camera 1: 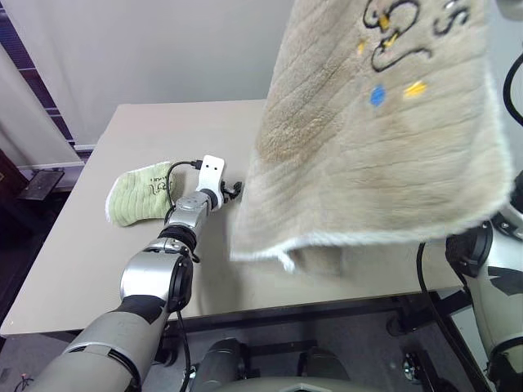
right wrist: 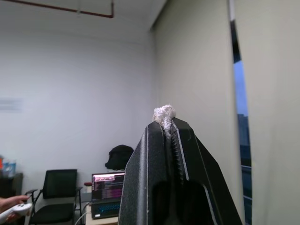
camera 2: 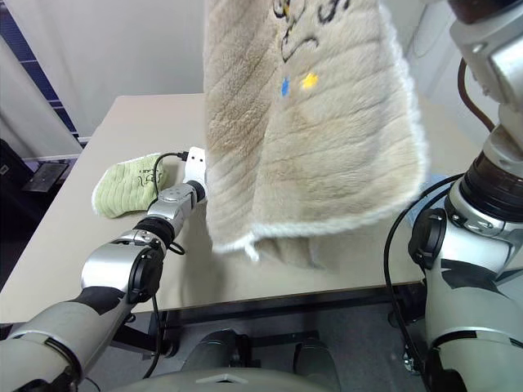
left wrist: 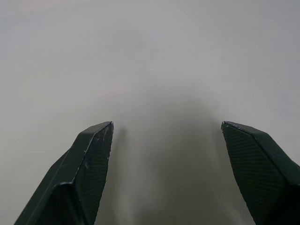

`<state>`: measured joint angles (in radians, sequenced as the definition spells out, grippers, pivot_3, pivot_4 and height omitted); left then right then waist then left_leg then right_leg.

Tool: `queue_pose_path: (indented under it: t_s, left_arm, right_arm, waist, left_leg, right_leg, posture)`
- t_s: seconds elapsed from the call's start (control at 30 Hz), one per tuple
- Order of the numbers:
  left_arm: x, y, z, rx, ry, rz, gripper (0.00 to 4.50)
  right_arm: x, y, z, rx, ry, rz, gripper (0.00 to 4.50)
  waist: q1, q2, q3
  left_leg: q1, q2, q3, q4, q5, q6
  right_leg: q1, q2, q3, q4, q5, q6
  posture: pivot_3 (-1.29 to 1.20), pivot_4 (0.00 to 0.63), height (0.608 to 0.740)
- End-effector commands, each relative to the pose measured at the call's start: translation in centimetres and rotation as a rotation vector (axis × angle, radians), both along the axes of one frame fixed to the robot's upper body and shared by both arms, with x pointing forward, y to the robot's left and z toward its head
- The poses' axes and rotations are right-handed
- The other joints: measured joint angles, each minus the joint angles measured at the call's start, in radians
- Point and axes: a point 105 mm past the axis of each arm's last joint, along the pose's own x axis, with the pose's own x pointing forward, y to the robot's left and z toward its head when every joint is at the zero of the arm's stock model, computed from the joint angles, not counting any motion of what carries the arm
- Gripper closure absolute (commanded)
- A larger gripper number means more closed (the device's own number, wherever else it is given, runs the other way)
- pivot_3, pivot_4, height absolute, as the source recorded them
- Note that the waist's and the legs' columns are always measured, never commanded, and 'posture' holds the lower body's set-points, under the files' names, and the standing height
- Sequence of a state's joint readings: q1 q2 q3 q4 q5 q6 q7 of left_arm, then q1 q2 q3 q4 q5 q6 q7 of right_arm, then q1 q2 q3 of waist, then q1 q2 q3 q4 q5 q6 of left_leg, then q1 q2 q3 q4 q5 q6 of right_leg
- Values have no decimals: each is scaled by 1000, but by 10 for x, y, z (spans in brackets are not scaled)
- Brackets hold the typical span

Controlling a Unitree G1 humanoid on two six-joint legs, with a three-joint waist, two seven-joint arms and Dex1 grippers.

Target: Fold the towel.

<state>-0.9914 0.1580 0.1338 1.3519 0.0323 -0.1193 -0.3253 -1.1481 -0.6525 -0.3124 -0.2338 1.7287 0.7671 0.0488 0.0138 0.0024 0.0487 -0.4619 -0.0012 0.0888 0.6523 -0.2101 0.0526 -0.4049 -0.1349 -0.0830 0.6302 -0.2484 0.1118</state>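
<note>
The towel (camera 1: 376, 139) hangs high over the right half of the desk (camera 1: 122, 245), its lower edge just above the surface. The right pincer (right wrist: 168, 123) is clenched on its white edging. The left pincer (left wrist: 166, 140), released and wide, sits low just left of the towel.

hanging towel (camera 1: 376, 155) blocks table (camera 1: 90, 269) centre, green cloth (camera 1: 140, 196) far left, bare tabletop between

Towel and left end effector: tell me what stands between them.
Nothing visible does. The open left end effector sits low over the table beside the towel's hanging edge, with bare tabletop between them. The green cloth lies on its far side, away from the towel.
</note>
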Motion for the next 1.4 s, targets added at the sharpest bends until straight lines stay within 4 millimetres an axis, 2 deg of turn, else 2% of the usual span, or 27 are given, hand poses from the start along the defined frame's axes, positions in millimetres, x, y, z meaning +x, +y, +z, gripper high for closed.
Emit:
queue_pose_path:
  t_s: [0.03,0.07,0.17,0.3,0.4,0.53,0.73,0.83,0.9,1.1,1.4]
  left_arm:
    - [5,-3,18,-35,-55,-17,618]
    - [6,-4,22,-52,-66,-37,618]
    - [7,-9,35,-105,-98,-101,618]
    - [3,-23,54,-146,-159,-259,618]
    - [-4,-35,63,-189,-169,-387,618]
    - [-21,-44,69,-207,-165,-603,618]
    - [-43,-30,71,-220,-87,-806,618]
    - [-73,-11,48,-110,60,-967,618]
    - [-84,2,39,-70,127,-982,618]
    - [-111,28,31,-62,268,-1000,618]
    - [-154,29,16,-17,436,-1056,618]
  right_arm:
    - [44,-28,-29,17,146,-211,4500]
    - [67,-45,-51,16,231,-324,4500]
    - [105,-81,-104,4,412,-548,4500]
    - [131,-116,-168,-22,588,-773,4500]
    - [137,-124,-194,-21,644,-845,4500]
    - [143,-133,-207,26,695,-927,4500]
    - [155,-159,-224,66,729,-1154,4500]
    - [159,-166,-233,81,760,-1208,4500]
    - [161,-167,-236,88,771,-1214,4500]
    - [167,-162,-240,72,781,-1206,4500]
    - [173,-155,-248,62,794,-1189,4500]
  waist:
    - [0,-5,-3]
    - [1,-8,-5]
    - [0,-9,-6]
    - [-1,-9,-5]
    - [-3,-8,-5]
    - [-9,-7,-5]
    - [-23,-6,-5]
    - [-34,-4,-5]
    - [-36,-3,-4]
    - [-34,0,-2]
    - [-32,6,-2]
  left_leg:
    - [0,0,0,0,0,0]
    - [0,0,0,0,0,0]
    - [0,0,2,2,0,1]
    - [-2,0,5,1,1,2]
    - [-1,1,6,-1,1,2]
    - [-1,2,9,-1,2,3]
    - [-1,3,10,0,2,3]
    - [0,3,10,-1,2,4]
    - [1,3,12,-2,2,4]
    - [1,7,13,-1,3,2]
    - [2,9,14,-2,3,0]
  right_leg:
    - [0,0,0,0,0,0]
    - [1,0,0,0,0,-1]
    - [1,0,0,0,3,0]
    - [0,-1,0,0,5,0]
    - [-1,0,0,0,5,1]
    - [-2,0,0,0,5,0]
    - [-1,1,0,1,5,-1]
    - [-1,1,0,1,5,-1]
    - [-1,1,0,1,5,-1]
    - [-3,3,0,2,5,-6]
    - [-6,3,1,1,5,-8]
  posture:
    - [0,0,721]
    - [0,0,721]
    - [0,0,721]
    - [0,0,721]
    - [0,0,721]
    - [0,0,721]
    - [0,0,721]
    - [0,0,721]
    - [0,0,721]
    - [0,0,721]
    - [0,0,721]
